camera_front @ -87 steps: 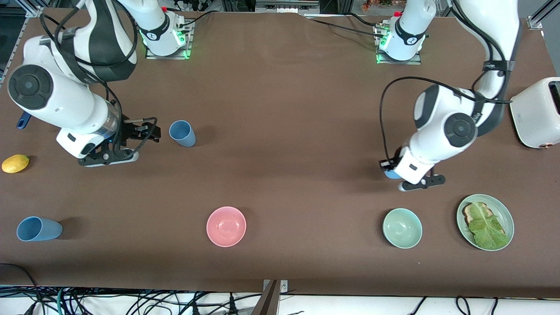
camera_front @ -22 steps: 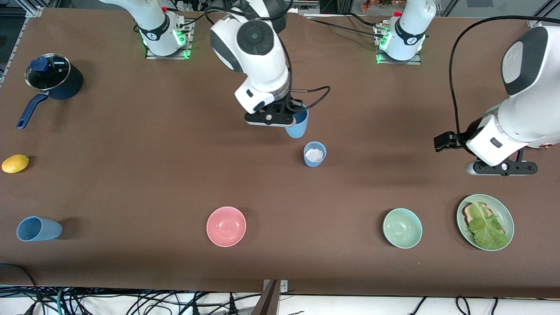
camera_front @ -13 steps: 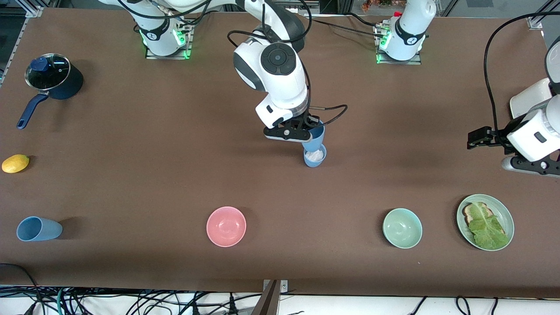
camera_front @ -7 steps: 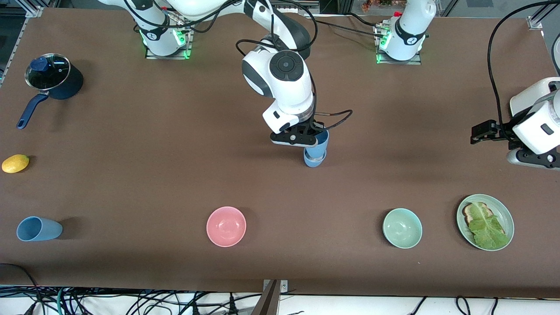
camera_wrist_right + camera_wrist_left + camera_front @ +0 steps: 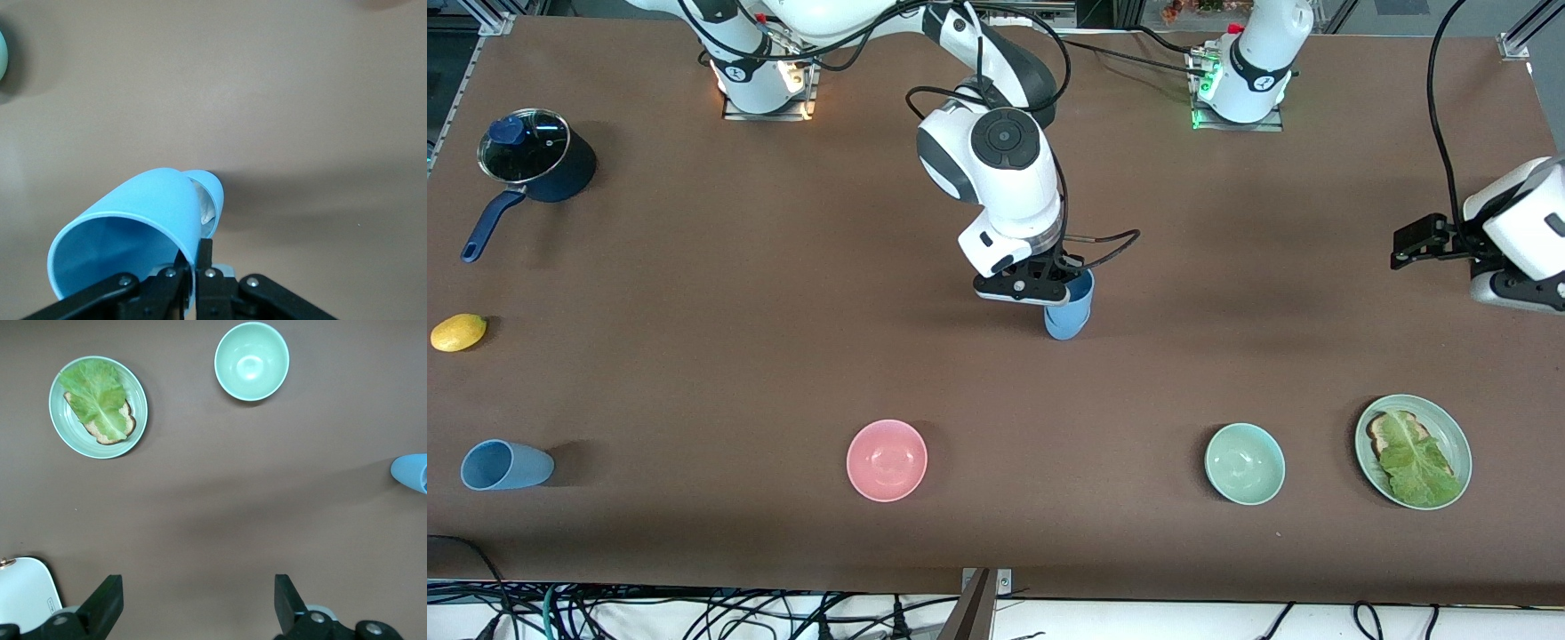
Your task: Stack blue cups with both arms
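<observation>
My right gripper (image 5: 1049,286) is shut on the rim of a light-blue cup (image 5: 1078,298) and holds it tilted. Its base is at the mouth of a second blue cup (image 5: 1060,327), which stands upright mid-table. In the right wrist view the gripper (image 5: 198,267) pinches the held cup's wall (image 5: 133,220). Beside it shows the lower cup's rim (image 5: 215,193) with something white inside. A third blue cup (image 5: 505,465) stands upright near the front edge at the right arm's end. My left gripper (image 5: 1412,244) is open and empty, up over the left arm's end; its fingers (image 5: 101,607) are wide apart.
A pink bowl (image 5: 887,460), a green bowl (image 5: 1244,463) and a green plate with toast and lettuce (image 5: 1449,427) sit along the front. A lemon (image 5: 458,332) and a dark-blue lidded pot (image 5: 534,160) are at the right arm's end. A white toaster corner (image 5: 23,597) shows.
My right gripper brought the held cup over and down onto the standing cup, hiding the white thing inside it from the front view. My left gripper drew away toward its end of the table.
</observation>
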### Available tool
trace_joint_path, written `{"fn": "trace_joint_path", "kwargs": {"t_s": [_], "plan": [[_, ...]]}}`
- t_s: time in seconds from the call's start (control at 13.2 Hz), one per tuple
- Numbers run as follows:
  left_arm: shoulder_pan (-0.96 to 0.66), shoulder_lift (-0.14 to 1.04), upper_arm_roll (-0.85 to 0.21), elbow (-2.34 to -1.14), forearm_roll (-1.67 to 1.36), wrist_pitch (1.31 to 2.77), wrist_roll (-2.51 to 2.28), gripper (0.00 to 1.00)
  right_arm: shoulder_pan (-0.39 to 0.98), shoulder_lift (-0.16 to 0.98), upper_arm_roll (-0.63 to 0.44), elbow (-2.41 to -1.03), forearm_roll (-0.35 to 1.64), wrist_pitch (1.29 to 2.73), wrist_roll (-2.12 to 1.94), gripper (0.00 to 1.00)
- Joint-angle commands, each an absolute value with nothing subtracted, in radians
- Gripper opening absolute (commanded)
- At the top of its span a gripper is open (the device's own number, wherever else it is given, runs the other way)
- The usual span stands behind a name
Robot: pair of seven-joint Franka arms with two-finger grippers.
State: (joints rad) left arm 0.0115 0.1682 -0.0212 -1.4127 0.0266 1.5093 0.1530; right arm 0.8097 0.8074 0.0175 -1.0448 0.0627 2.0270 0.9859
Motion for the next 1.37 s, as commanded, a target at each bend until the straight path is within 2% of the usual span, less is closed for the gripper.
{"fn": "trace_joint_path", "kwargs": {"t_s": [0.0,0.61,0.84,0.99,1.14,1.22,1.29], "plan": [[0.009,0.118,-0.026,-1.425,-0.008,1.491,0.167,1.00,0.833,0.842,0.002,-0.997,0.072,2.031,1.003,0.00],[0.015,0.003,-0.025,-1.568,-0.018,1.494,0.164,1.00,0.830,0.839,0.005,-1.019,0.069,2.031,1.006,0.00],[0.023,-0.008,-0.025,-1.583,-0.017,1.494,0.167,1.00,0.830,0.834,0.005,-1.031,0.069,2.029,1.008,0.00],[0.034,-0.006,-0.025,-1.582,-0.017,1.491,0.173,1.00,0.830,0.834,0.006,-1.032,0.069,2.026,1.008,0.08],[0.055,-0.002,-0.025,-1.580,-0.017,1.491,0.184,1.00,0.830,0.834,0.006,-1.037,0.069,2.025,1.008,0.23],[0.055,-0.002,-0.025,-1.578,-0.017,1.486,0.184,1.00,0.828,0.834,0.006,-1.037,0.071,2.023,1.008,0.37],[0.055,0.002,-0.025,-1.575,-0.017,1.477,0.186,1.00,0.825,0.833,0.006,-1.037,0.072,2.023,1.008,0.46]]}}
